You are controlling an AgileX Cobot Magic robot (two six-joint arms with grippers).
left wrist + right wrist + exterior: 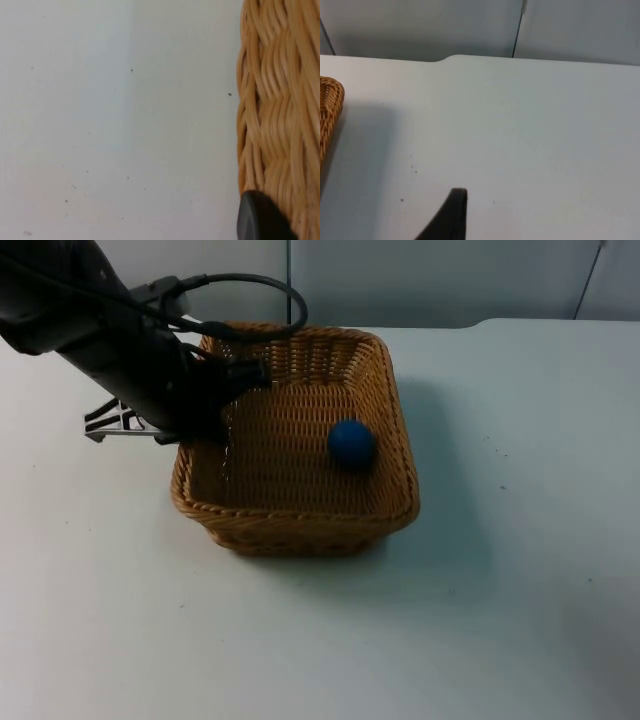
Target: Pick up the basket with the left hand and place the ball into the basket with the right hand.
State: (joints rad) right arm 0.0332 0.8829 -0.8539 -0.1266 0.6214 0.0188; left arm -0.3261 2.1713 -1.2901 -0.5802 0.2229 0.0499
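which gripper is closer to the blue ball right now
Left. The left gripper is at the wicker basket's left rim, with the blue ball lying inside the basket a short way off. The right gripper is over bare table beside the basket, farther away.

I am looking at a basket (296,502) of woven wicker, honey-brown strands with a slight sheen and a ribbed, rough weave. The blue ball (351,443) inside is looking matt and smooth. The white table (520,570) is showing a smooth, faintly speckled surface. The left gripper (205,405) is looking like matt black plastic
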